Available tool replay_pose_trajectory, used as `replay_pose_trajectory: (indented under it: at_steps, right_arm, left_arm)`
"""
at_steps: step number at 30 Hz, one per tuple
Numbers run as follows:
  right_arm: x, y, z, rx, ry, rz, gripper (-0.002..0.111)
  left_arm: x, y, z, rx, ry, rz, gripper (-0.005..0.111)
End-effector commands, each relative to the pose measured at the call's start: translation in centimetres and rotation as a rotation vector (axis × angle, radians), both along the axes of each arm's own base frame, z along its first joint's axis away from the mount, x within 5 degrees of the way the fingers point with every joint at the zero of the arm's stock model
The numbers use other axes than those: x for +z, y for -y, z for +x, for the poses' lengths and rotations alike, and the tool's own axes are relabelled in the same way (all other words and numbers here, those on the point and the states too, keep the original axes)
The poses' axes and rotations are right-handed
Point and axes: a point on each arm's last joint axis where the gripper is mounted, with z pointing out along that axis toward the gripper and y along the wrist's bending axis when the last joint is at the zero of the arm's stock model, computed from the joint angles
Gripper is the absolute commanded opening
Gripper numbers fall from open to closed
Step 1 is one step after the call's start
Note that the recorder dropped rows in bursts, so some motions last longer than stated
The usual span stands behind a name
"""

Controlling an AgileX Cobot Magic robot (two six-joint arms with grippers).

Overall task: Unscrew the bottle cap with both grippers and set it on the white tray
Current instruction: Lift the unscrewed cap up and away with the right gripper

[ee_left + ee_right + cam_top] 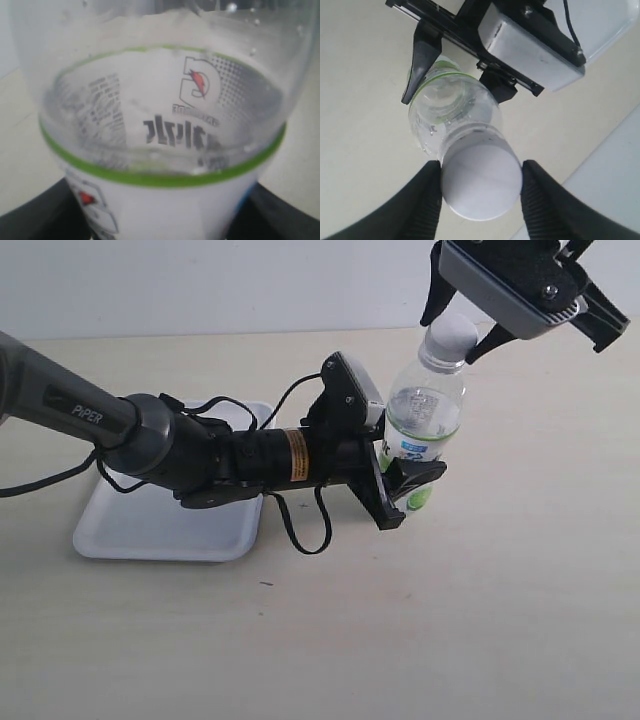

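Bottle (425,410) x1, cap (450,337) x1, tray (150,525) x1, hands x2: L (412,472), R (455,333).

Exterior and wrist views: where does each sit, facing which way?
Exterior: raised, off-robot, looking down at the table; left gripper clamping the bottle, right gripper on the bottle cap.
Left wrist: close against the bottle's label; its dark fingers barely show.
Right wrist: above the cap, facing down; its fingers flank it.
Shared: the bottle, in all three.

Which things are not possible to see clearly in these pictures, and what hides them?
Exterior view: right side of the white tray, partly behind the left arm.
Exterior view: lower part of the bottle, behind the left gripper.
Left wrist view: label print, blurred.
Right wrist view: side of the bottle cap; only its top shows.
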Motion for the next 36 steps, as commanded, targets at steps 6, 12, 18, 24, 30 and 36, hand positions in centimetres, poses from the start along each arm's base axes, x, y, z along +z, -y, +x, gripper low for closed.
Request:
replay_pose_trajectory:
  at_steps: [6,12,18,24,30,36]
  right_arm:
    - [4.1,0.2,-3.2,-0.149,0.035,0.143,0.0]
    - [5.2,-0.1,-3.2,-0.922,-0.176,0.529,0.0]
    - [5.4,-0.1,-2.8,-1.121,-0.217,0.652,0.0]
    - [5.4,-0.1,-2.8,-1.152,-0.234,0.67,0.0]
    - [5.4,-0.1,-2.9,-1.158,-0.242,0.666,0.0]
    - [5.5,-0.1,-2.7,-1.152,-0.222,0.684,0.0]
  left_arm:
    - [0.3,-0.1,-0.1,-0.008,-0.001,-0.014,0.0]
    - [0.5,-0.1,0.0,0.023,-0.073,-0.063,0.0]
    - [0.6,-0.1,0.1,0.044,-0.131,-0.085,0.001]
    - [0.5,-0.1,0.1,0.026,-0.077,-0.065,0.03]
    - [0.5,-0.1,0.1,0.026,-0.075,-0.065,0.063]
    - [0.6,-0.1,0.1,0.032,-0.078,-0.068,0.074]
